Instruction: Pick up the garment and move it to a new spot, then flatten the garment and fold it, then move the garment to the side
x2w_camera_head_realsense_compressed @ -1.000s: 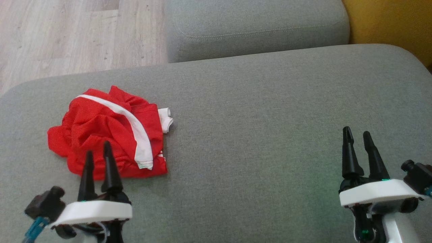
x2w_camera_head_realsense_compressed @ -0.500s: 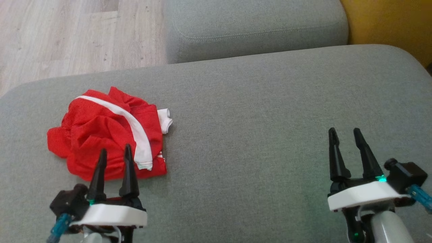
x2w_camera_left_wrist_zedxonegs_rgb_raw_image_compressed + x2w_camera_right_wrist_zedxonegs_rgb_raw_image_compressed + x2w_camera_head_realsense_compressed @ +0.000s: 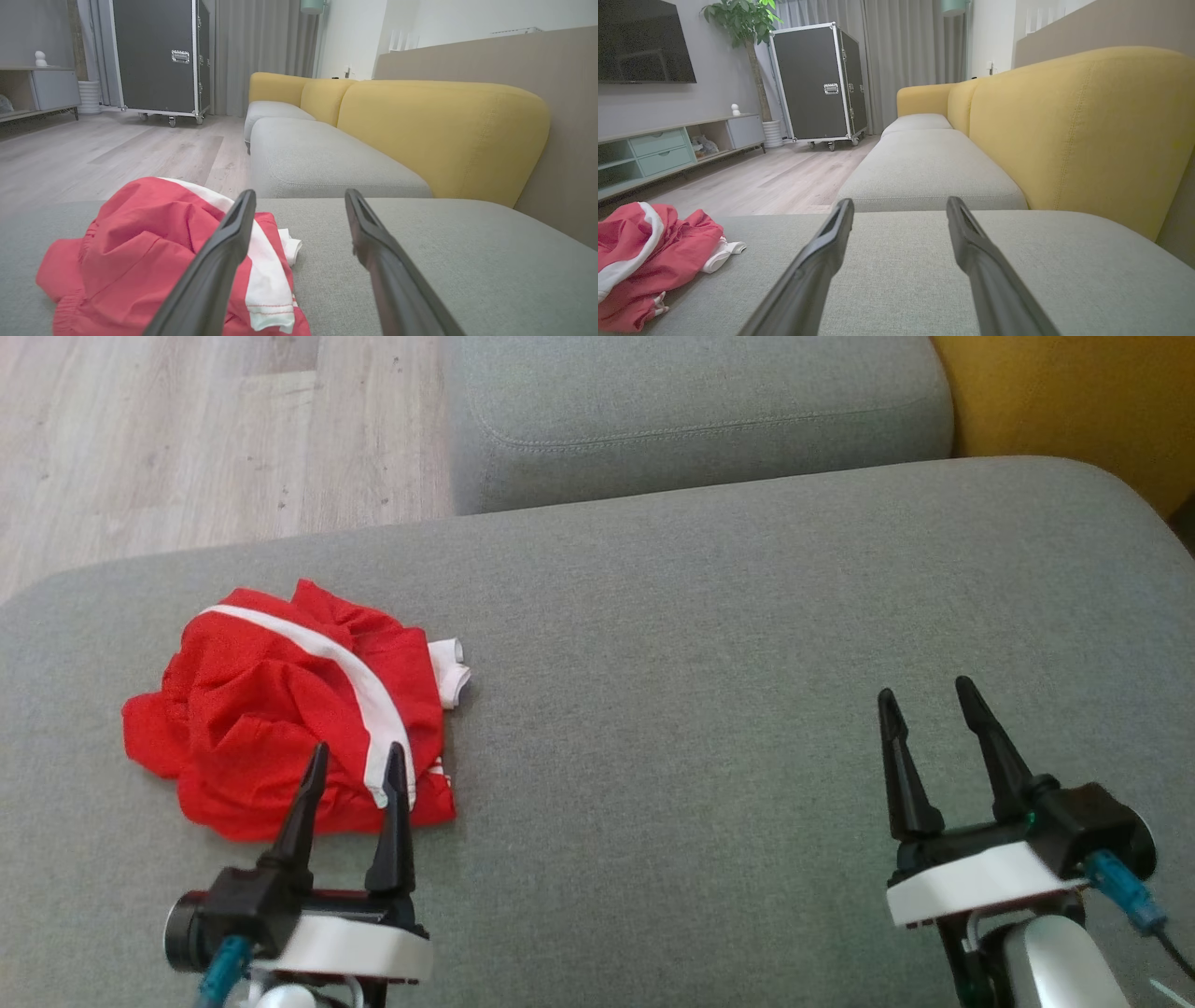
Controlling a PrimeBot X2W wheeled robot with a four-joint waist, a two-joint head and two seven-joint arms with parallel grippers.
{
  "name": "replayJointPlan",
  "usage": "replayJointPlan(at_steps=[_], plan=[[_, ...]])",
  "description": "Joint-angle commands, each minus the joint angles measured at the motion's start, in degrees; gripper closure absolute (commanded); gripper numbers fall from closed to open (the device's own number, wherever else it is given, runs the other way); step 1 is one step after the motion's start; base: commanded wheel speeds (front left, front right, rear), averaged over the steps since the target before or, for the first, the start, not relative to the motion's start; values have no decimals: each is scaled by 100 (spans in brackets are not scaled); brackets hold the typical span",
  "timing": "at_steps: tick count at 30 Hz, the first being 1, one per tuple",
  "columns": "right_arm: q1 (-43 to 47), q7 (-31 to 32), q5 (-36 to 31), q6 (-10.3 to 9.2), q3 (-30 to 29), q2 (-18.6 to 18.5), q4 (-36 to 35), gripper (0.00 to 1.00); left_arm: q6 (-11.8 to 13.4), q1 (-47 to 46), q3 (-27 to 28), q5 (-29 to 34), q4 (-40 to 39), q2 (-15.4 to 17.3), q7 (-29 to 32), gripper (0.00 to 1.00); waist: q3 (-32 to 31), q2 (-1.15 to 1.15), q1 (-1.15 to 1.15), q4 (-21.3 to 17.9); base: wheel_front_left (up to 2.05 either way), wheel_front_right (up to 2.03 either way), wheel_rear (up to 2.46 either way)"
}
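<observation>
Head view: the crumpled red garment [image 3: 280, 728] lies on the grey seat cushion [image 3: 700, 663]. The left tool [image 3: 359, 749], spread wide and empty, sits at the garment's near edge. The right tool [image 3: 924, 689], equally wide, is well apart from it.

Left wrist view: the garment [image 3: 140, 242] lies ahead and left.

Right wrist view: the garment [image 3: 649, 252] lies far left.

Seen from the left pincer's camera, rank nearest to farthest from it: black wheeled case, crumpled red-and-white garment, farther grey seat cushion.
1. Crumpled red-and-white garment, left of the left pincer.
2. Farther grey seat cushion, straight ahead.
3. Black wheeled case, far left.
</observation>
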Motion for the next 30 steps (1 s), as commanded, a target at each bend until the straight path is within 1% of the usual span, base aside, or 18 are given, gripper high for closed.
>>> replayJointPlan(at_steps=[1, 11, 16, 17, 19, 22, 24, 26, 30], plan=[[-291, -104, -286, -4, 160, -46, -262, 0, 107, -151, 73, 259, -186, 115, -96, 0, 4, 0, 0, -2, 0, 0, 0], [-291, -272, -1106, -4, 253, -49, -366, 0, 479, -212, -257, 1139, -93, 309, -264, 0, 25, 0, 0, -5, 0, 0, 0], [-286, -340, -1118, -4, 259, -50, -446, 0, 547, -202, -279, 1189, -107, 267, -331, 0, 42, 0, 0, 0, 0, 0, 0], [-265, -357, -978, -4, 241, -51, -452, 0, 538, -184, -237, 1115, -135, 214, -348, 0, 47, 0, 0, 3, 0, 0, 0], [-213, -390, -461, -4, 146, -51, -399, 0, 484, -127, -83, 911, -196, 83, -381, 0, 51, 0, 0, 7, 0, 0, 0], [-175, -441, 82, -4, 195, -52, -292, 0, 326, -24, 130, 752, -233, -42, -432, 0, 58, 0, 0, 3, 0, 0, 0], [-146, -473, 259, -4, 286, -53, -235, 0, 224, 43, 287, 673, -218, -127, -464, 0, 53, 0, 0, -1, 0, 0, 0], [-92, -473, 600, -4, 347, -53, -108, 0, 110, 88, 451, 515, -172, -205, -464, 0, 46, 0, 0, -3, 0, 0, 0], [-48, -473, 958, -4, 467, -53, 149, 0, -89, 161, 652, 345, -15, -312, -464, 0, 26, 0, 0, -9, 0, 0, 0]])
